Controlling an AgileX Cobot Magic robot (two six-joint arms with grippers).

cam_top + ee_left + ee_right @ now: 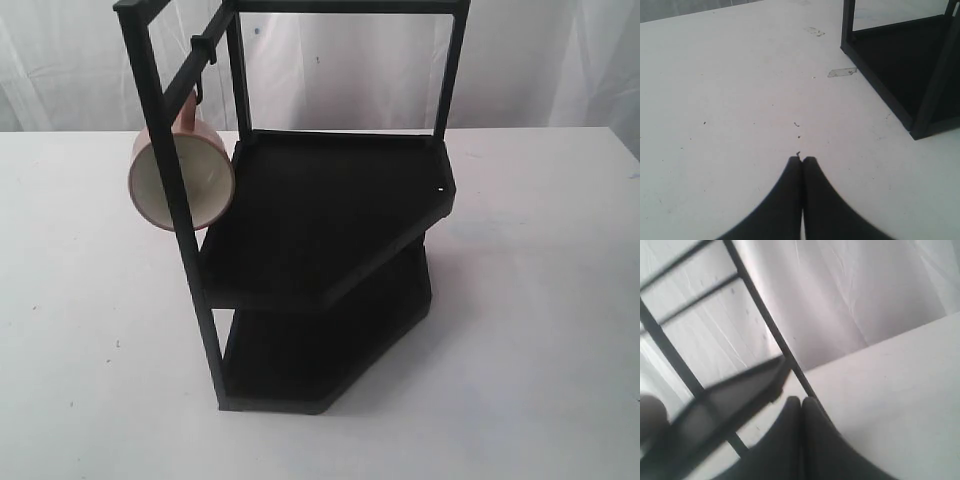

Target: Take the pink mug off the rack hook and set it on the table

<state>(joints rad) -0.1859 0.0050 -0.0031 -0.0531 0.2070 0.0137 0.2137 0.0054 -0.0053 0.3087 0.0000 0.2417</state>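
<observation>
The pink mug (182, 178) hangs by its handle from the rack hook (203, 50) on the top side bar of the black two-shelf rack (320, 215), its cream inside facing the exterior camera. A front post of the rack crosses the mug. Neither arm shows in the exterior view. My left gripper (802, 159) is shut and empty, low over the white table (740, 100), with a corner of the rack's base (900, 75) off to one side. My right gripper (801, 400) is shut and empty too, near the rack's frame bars (765, 315). A blurred rounded shape (651, 415) sits at that view's edge.
A white curtain (330, 70) hangs behind the table. A small piece of clear tape (842, 72) and a few dark specks lie on the tabletop near the rack's base. White tabletop (540, 300) stretches on both sides of the rack.
</observation>
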